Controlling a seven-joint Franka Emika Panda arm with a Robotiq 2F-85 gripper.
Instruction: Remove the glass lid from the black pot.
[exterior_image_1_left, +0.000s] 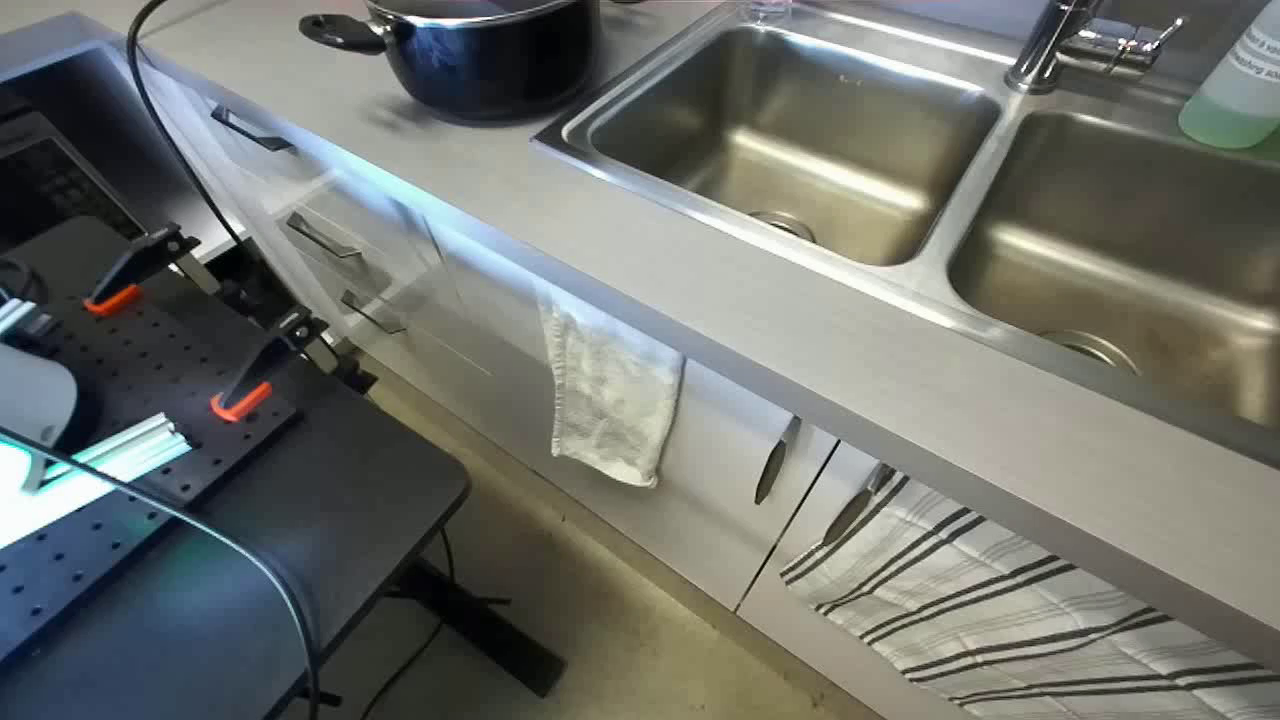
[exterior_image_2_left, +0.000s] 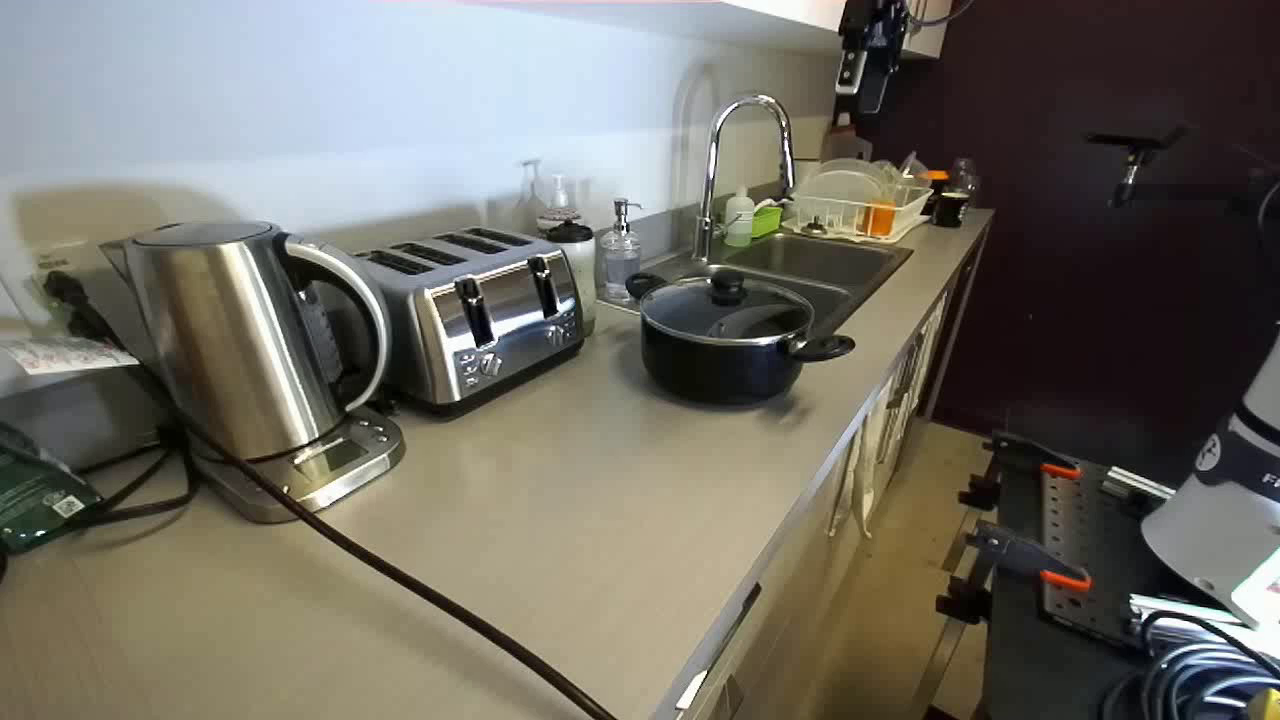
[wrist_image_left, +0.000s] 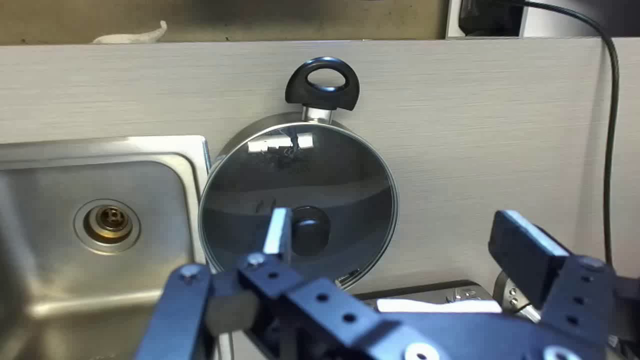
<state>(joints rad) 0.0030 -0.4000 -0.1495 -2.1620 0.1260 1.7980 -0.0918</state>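
The black pot (exterior_image_2_left: 715, 372) stands on the counter beside the sink; it also shows at the top edge of an exterior view (exterior_image_1_left: 495, 65) and from above in the wrist view (wrist_image_left: 322, 87). The glass lid (exterior_image_2_left: 682, 308) lies on the pot, with its dark round knob (exterior_image_2_left: 728, 284) in the middle. In the wrist view the lid (wrist_image_left: 300, 175) covers the pot's opening. My gripper (wrist_image_left: 400, 225) is open and empty, above the pot. Its left finger appears just left of the lid knob (wrist_image_left: 311, 232), its right finger over the counter. The gripper also hangs high in an exterior view (exterior_image_2_left: 865, 90).
A toaster (exterior_image_2_left: 505, 340) and a kettle (exterior_image_2_left: 230, 350) stand beside the pot. The steel sink (exterior_image_1_left: 780, 150) with its faucet (exterior_image_2_left: 712, 165) adjoins it. A soap bottle (exterior_image_2_left: 620, 255) and a dish rack (exterior_image_2_left: 860, 205) stand near the wall. A dark cable (exterior_image_2_left: 440, 605) crosses the counter.
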